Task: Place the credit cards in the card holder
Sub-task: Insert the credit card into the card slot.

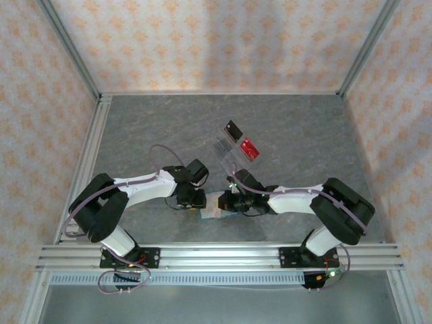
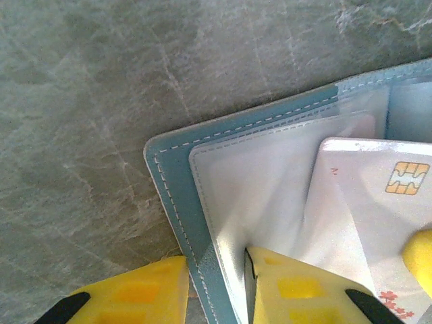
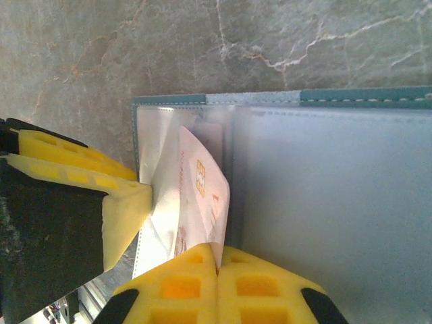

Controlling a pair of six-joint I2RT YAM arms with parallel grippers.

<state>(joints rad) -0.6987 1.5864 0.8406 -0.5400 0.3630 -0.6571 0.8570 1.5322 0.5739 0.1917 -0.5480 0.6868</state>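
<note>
The right tool (image 3: 217, 260) pinches a white chip card (image 3: 202, 196), its red print unreadable. The left tool (image 2: 216, 283) straddles the open card holder (image 2: 177, 196) edge.

Grey marbled table (image 1: 135, 128), floral wallpaper walls (image 1: 202, 40) (peach).

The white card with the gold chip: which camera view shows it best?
The left wrist view shows the white card best: its face and chip are plain, lying in the open card holder. The right wrist view shows it edge-on, pinched by the right gripper. From the top external view it is too small to tell.
</note>
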